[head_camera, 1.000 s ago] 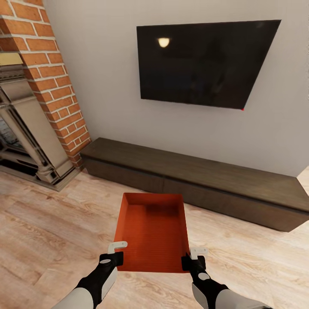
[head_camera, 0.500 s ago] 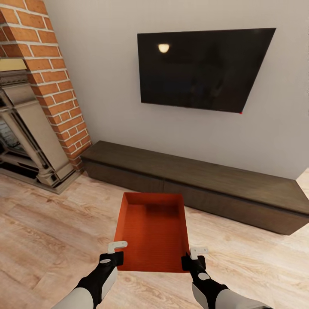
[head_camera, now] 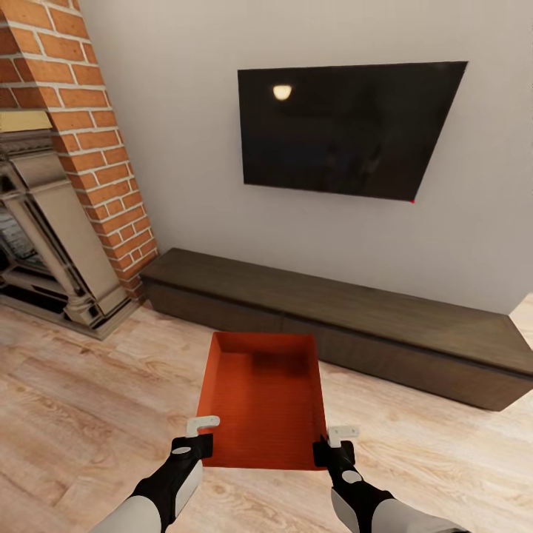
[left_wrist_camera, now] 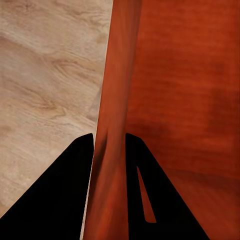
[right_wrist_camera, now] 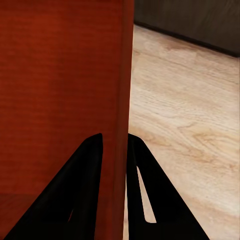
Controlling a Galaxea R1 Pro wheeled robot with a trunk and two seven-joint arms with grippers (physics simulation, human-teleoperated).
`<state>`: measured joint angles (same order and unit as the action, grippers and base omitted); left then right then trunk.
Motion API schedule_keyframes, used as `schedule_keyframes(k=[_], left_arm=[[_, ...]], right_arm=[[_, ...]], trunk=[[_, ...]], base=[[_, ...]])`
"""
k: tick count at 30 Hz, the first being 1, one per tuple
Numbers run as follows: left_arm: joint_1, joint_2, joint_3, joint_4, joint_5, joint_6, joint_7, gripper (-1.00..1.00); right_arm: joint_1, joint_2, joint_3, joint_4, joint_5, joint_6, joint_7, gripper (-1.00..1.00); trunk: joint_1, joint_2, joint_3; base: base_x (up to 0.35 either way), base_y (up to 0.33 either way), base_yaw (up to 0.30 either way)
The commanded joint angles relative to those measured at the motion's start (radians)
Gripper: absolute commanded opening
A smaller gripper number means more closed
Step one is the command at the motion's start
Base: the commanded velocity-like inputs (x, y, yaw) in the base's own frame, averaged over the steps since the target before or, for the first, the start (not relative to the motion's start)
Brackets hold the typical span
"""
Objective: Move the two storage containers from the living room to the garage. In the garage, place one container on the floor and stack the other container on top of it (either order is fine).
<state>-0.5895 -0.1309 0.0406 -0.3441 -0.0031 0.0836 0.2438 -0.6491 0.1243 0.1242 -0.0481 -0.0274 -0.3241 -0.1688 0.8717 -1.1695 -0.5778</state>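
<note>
Moved: Nothing in the room moved by itself; the camera tipped up a little, so the TV point(head_camera: 348, 129) and the long cabinet point(head_camera: 333, 322) sat lower in the head view than a second before.
Bin: the orange-red container point(head_camera: 260, 403) was held up over the wood floor point(head_camera: 81, 400), in front of the cabinet.
Long way: its long side pointed away from the robot, toward the cabinet.
Left gripper point(head_camera: 197, 435): pinched shut on the bin's left wall point(left_wrist_camera: 112, 150), one finger inside, one outside.
Right gripper point(head_camera: 334, 441): pinched shut on the right wall point(right_wrist_camera: 122, 125) the same way.
Nearer arm: both were equally near, one at each near corner.
Inside: empty.
Fireplace point(head_camera: 59, 192): brick, left of the cabinet.
Next: I think the bin had to be carried to the garage.
</note>
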Motion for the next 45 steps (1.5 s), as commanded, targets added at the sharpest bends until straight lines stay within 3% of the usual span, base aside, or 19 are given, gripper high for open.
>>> schedule_keyframes(k=[1, 45], left_arm=[[0.0, -0.001, 0.013, 0.001, 0.004, 0.007, 0.005, -1.0], [0.0, -0.001, 0.013, -0.001, 0.003, 0.007, 0.005, -1.0]], right_arm=[[-0.001, 0.0, -0.021, -0.002, -0.003, -0.006, -0.008, -1.0], [-0.001, 0.001, -0.021, -0.002, -0.003, -0.006, -0.008, -1.0]], trunk=[[0.0, 0.0, 0.001], [0.0, 0.0, 0.072]], base=[[0.0, 0.0, 0.0], [0.0, 0.0, 0.0]])
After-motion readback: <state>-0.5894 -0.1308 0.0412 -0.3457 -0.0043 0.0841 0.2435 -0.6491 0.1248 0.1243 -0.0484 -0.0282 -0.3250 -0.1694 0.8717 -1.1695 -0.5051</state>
